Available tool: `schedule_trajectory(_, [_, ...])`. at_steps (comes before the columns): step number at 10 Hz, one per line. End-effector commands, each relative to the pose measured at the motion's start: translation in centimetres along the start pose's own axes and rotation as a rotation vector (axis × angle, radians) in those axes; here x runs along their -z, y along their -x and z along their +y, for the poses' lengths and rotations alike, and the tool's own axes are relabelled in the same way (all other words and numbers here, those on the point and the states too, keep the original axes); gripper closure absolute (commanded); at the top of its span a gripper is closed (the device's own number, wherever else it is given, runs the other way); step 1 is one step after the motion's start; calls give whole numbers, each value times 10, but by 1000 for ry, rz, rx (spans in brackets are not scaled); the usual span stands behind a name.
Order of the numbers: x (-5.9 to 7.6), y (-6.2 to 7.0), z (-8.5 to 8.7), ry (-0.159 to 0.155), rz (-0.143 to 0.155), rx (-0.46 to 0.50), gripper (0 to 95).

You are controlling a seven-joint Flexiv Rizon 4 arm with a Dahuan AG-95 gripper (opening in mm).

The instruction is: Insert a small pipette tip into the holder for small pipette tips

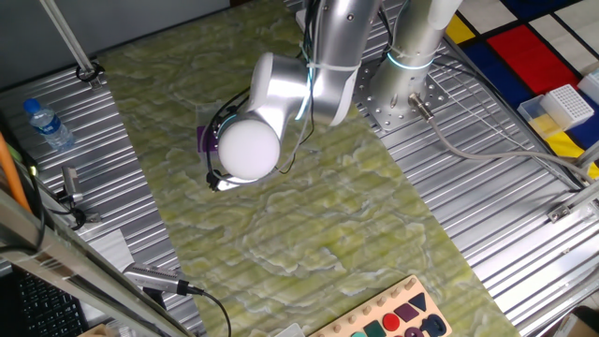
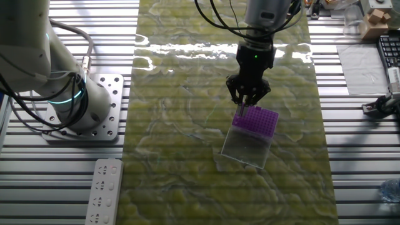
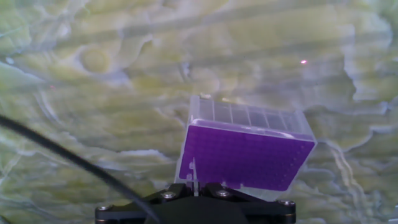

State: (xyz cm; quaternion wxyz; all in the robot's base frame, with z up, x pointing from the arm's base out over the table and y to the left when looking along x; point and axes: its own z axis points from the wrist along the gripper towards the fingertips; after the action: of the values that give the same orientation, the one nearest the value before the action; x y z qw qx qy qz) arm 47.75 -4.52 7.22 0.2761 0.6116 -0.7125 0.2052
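Note:
The purple holder [image 2: 256,120] for small pipette tips stands on its pale translucent base on the green mat. It fills the middle of the hand view [image 3: 245,155]. My gripper [image 2: 248,99] hangs just above its near-left edge, jaws shut on a thin pale pipette tip [image 3: 193,173] that points down at the holder's left edge. In the hand view the gripper [image 3: 194,185] sits at the bottom edge. In one fixed view the arm hides the gripper, and only a purple sliver of the holder [image 1: 202,139] shows.
A clear box with a white grid top [image 1: 569,105] stands far right. A water bottle [image 1: 47,124] lies at the left. A white power strip [image 2: 103,190] lies near the arm base [image 2: 81,106]. A toy board [image 1: 402,318] is at the mat's front edge.

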Motion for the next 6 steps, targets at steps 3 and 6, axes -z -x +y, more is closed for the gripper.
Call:
schedule_trajectory(3, [-2,2,2,2,-7,-3,950])
schedule_trajectory(6, [-4,5,2,4,-7,-9,950])
